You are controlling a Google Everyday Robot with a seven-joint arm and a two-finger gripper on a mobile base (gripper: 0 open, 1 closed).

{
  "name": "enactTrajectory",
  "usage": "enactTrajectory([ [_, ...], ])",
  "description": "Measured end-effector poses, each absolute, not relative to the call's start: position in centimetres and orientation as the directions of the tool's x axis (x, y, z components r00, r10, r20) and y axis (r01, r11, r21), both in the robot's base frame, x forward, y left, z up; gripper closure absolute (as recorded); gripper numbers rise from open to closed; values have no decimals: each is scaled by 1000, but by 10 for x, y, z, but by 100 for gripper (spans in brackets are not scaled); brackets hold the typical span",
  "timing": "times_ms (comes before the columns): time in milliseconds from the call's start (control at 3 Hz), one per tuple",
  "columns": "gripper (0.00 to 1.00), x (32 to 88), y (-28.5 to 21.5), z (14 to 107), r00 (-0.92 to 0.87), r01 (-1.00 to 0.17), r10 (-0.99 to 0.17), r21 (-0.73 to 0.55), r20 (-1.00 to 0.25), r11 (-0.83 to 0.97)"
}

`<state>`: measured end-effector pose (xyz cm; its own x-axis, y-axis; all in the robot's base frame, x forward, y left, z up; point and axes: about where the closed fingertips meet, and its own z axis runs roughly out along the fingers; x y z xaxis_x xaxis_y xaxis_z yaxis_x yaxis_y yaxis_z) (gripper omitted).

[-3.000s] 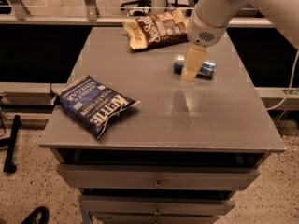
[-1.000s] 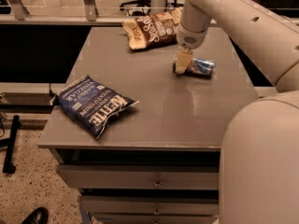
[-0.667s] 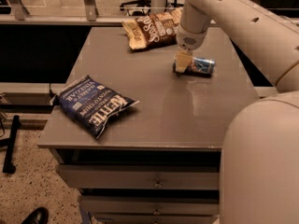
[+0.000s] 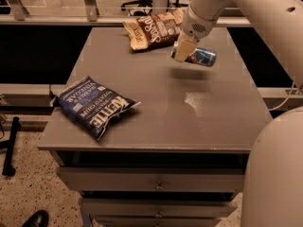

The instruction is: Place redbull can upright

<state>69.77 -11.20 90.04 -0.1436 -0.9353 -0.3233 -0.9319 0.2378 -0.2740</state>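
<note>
Two bags: blue bag [image 4: 94, 107] front-left edge, brown bag [image 4: 154, 30] rear; table [image 4: 189, 122] open mid-right. Gripper [image 4: 184, 48] clamps redbull can [image 4: 202, 57] horizontal, raised rear-right.

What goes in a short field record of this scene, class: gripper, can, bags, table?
gripper: shut on the can's left end, over the table's far right part
redbull can: on its side, held off the tabletop, shadow beneath
blue Kettle chip bag: lying flat, near left
brown chip bag: far edge
table: grey, drawers below
</note>
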Motion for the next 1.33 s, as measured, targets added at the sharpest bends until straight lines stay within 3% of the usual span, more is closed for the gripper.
enactTrajectory([
  [667,100,685,-108,944,-1,-936,-736,-257,-677,238],
  [1333,100,666,-132,966,77,-943,-440,-208,-894,258],
])
